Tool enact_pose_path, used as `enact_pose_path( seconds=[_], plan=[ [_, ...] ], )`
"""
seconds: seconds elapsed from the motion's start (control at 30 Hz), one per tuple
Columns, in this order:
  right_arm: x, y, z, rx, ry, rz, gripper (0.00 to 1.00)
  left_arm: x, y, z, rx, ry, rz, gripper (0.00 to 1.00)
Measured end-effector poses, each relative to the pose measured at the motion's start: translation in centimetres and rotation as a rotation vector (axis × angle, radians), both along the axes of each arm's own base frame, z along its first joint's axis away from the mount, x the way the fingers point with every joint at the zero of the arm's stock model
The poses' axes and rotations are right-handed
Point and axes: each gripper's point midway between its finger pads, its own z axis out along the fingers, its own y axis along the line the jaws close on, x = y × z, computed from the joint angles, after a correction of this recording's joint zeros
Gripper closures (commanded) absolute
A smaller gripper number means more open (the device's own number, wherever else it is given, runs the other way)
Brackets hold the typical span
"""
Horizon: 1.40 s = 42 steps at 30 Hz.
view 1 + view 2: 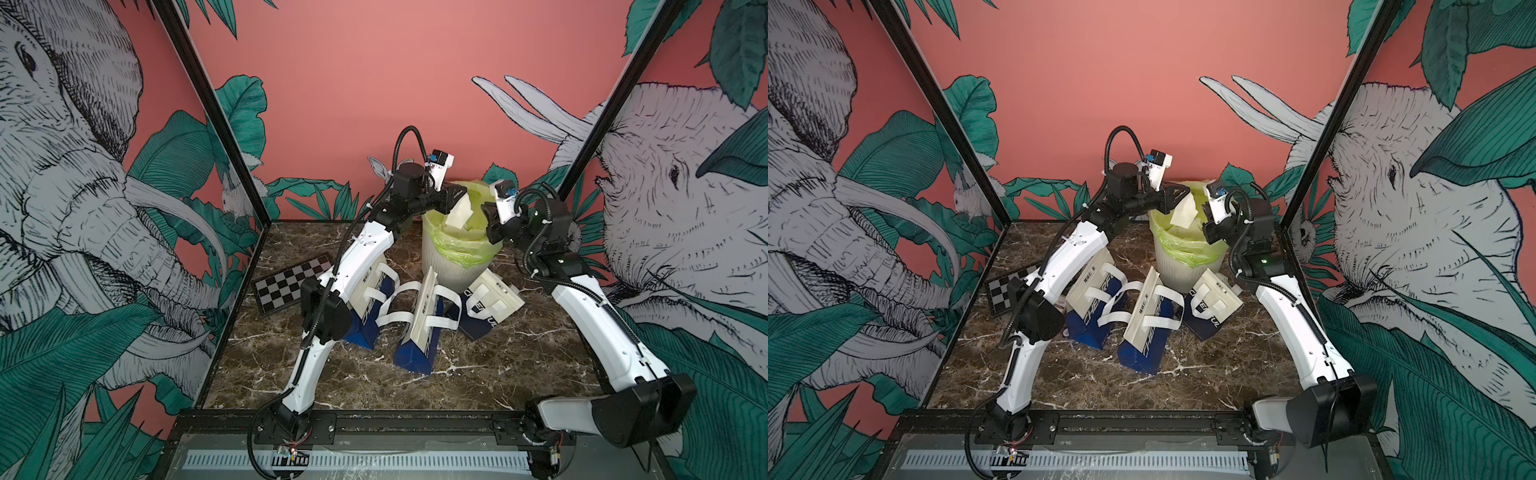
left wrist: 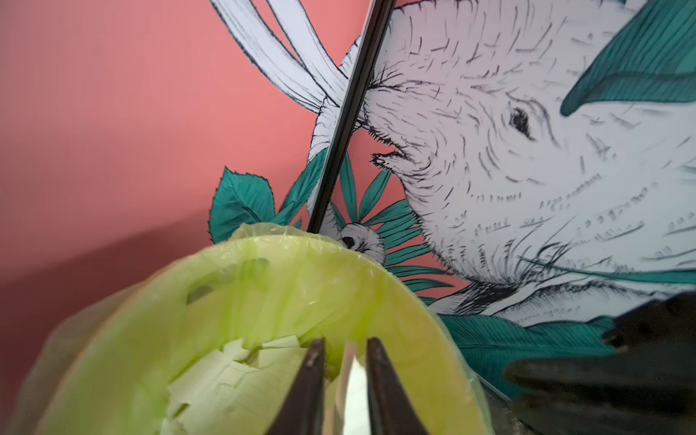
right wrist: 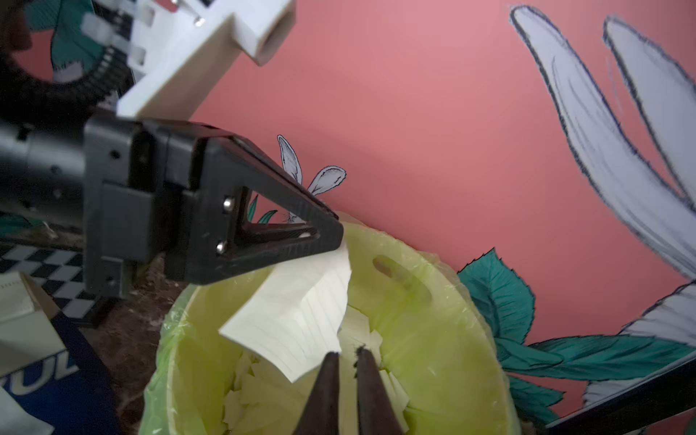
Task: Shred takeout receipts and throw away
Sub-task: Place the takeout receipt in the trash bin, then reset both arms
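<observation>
At the 12 o'clock end of the table (image 1: 498, 374), close to the back wall, stands the bin (image 1: 453, 274), its green liner (image 1: 469, 251) folded over the rim. Walls close the table at 9, 12 and 3 o'clock. The only open edge is at 6 o'clock, where the arms are mounted and bare marble shows. Three bags (image 1: 415, 353) lie in a row across the middle, just in front of the bin, and block its 6 o'clock side. The one at 3 o'clock leans close to the bin's foot. A chessboard (image 1: 286, 282) lies flat at 9 o'clock against the side wall, partly behind the left arm. The right arm runs close along the 3 o'clock wall and its black post.

Both arms reach over the bags to the bin's mouth. The left gripper (image 3: 337, 235) sits above the rim at 10 o'clock, fingers (image 2: 312, 376) a narrow gap apart with a blurred white sliver between them. A receipt piece (image 3: 301, 324) hangs from that tip over the opening, and I cannot tell if it is pinched. The right gripper (image 3: 348, 352) is at the rim's 3 o'clock, narrowly parted and empty, its tip just beside the piece's lower edge. Torn scraps (image 3: 260, 391) lie inside the liner.
</observation>
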Motion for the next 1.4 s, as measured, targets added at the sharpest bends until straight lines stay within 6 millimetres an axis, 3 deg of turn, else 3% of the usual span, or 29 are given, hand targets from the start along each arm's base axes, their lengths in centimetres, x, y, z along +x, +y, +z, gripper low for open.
enact_pose_path(
  seconds=[0.1, 0.33, 0.5, 0.63, 0.8, 0.93, 1.03, 1.13, 1.3, 1.4],
  plan=[
    [0.2, -0.3, -0.2, 0.028, 0.018, -0.016, 0.49, 0.2, 0.1, -0.1, 0.010, -0.013, 0.009, 0.51],
    [0.2, -0.7, 0.0, 0.063, 0.028, -0.046, 0.43, 0.2, 0.8, -0.2, 0.046, -0.027, 0.042, 0.48],
    [-1.5, -1.4, 1.3, 0.126, 0.023, -0.068, 0.35, -1.4, 2.7, 1.8, 0.072, -0.054, 0.073, 0.40],
    [-5.1, -2.7, 2.3, 0.204, -0.020, -0.098, 0.28, -4.6, 6.1, 4.7, 0.092, -0.111, 0.112, 0.01],
    [-9.3, -5.6, 3.1, 0.284, -0.097, -0.198, 0.23, -10.0, 12.9, 7.7, 0.096, -0.229, 0.236, 0.01],
    [-12.2, -8.7, 3.3, 0.336, -0.169, -0.322, 0.22, -13.7, 19.0, 8.2, 0.092, -0.324, 0.395, 0.01],
    [-14.2, -11.1, 2.8, 0.372, -0.223, -0.426, 0.22, -15.1, 22.9, 7.4, 0.105, -0.366, 0.524, 0.00],
    [-15.7, -12.9, 2.0, 0.389, -0.256, -0.510, 0.21, -15.4, 26.1, 5.3, 0.152, -0.380, 0.661, 0.01],
    [-15.3, -14.4, -0.5, 0.367, -0.224, -0.612, 0.20, -14.0, 31.0, -1.0, 0.271, -0.311, 0.865, 0.01],
    [-14.2, -15.0, -2.9, 0.322, -0.177, -0.671, 0.19, -12.5, 36.1, -5.1, 0.309, -0.212, 1.021, 0.01]
  ],
)
